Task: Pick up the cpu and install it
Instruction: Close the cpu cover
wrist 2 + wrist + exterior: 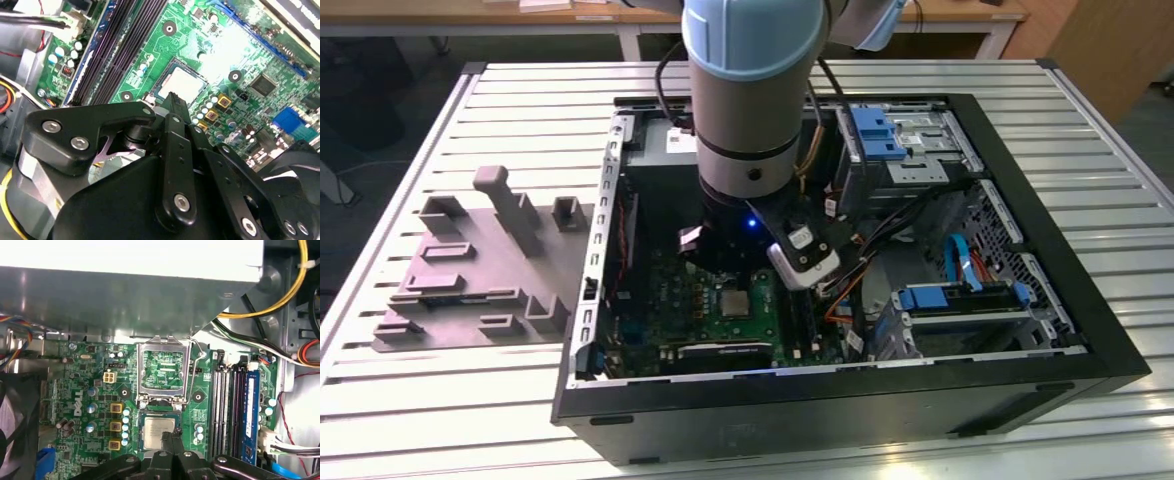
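- We see the black metal gripper (170,452) just above the cpu (159,432); its jaws look drawn together, gripping nothing.
- We judge the pale, flat square cpu already seated in its socket (181,84).
- Beyond it, the hinged steel frame (164,371) stands open, unlatched, on the green board (95,390).

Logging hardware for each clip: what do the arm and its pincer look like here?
The arm is a thick silver-grey tube with a pale blue cap, a black band and a small blue light. The pincer is matte black, built of linked bars joined by silver screws.
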Controlling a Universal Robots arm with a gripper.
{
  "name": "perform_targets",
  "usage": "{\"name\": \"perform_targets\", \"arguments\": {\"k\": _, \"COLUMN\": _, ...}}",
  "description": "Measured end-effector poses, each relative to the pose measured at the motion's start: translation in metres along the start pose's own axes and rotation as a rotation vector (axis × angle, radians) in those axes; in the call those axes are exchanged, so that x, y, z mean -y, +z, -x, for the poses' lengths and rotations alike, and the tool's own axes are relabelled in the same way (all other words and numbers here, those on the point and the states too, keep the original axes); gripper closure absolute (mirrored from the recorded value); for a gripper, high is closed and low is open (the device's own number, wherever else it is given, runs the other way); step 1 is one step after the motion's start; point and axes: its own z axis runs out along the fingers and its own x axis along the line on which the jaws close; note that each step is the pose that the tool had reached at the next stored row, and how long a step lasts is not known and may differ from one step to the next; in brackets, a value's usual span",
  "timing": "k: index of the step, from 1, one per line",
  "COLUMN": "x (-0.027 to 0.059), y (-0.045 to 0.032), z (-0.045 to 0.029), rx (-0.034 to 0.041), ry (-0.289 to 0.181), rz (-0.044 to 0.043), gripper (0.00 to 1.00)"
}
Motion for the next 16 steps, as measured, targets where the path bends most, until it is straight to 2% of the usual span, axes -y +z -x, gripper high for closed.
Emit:
{"name": "perform_targets", "arguments": {"k": 10, "x": 0.0001, "y": 0.0009, "z": 0.0002, "rx": -0.0044, "ry": -0.173, "rz": 0.0015, "gripper": 0.89}}
{"name": "perform_targets", "arguments": {"k": 16, "x": 0.0001, "y": 0.001, "z": 0.0007, "rx": -0.0047, "ry": -0.188, "rz": 0.002, "gripper": 0.89}}
